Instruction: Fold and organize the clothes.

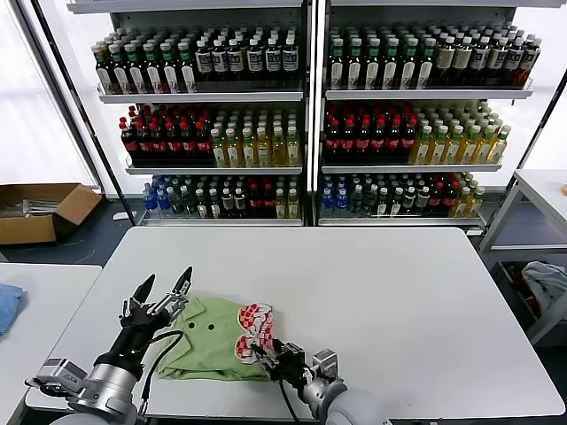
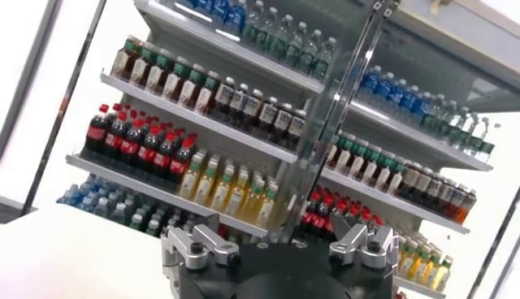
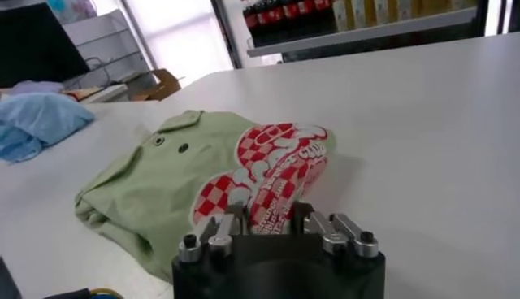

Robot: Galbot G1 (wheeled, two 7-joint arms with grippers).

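Shelves of bottled drinks (image 1: 301,115) fill the back of the room, and a white worktop (image 1: 399,301) stands before them. On its near left part lies the shirt (image 1: 208,350), already a compact folded bundle: green cloth with the collar and buttons toward the robot's left, the red-and-white print (image 1: 252,329) bunched along its right edge. Its long axis runs roughly left to right across the near edge of the worktop.

The right end effector (image 1: 266,354) is low at the shirt's right end, with the print directly ahead of it; in the right wrist view the print (image 3: 272,175) sits between the finger bases, so it seems to be closing on that folded edge, though the tips themselves are hidden by cloth. The right arm reaches in from the near edge, forearm nearly level with the surface.

The left end effector (image 1: 164,290) hovers above the shirt's left end, near the collar, fingers spread wide and released, pointing up and away toward the shelves. Its wrist camera sees only shelving.

By my reading, the right arm is the nearer and engaged one; any further fold or tidy would carry the print edge leftward across the bundle.

A blue cloth (image 1: 7,305) lies on a side table to the left.
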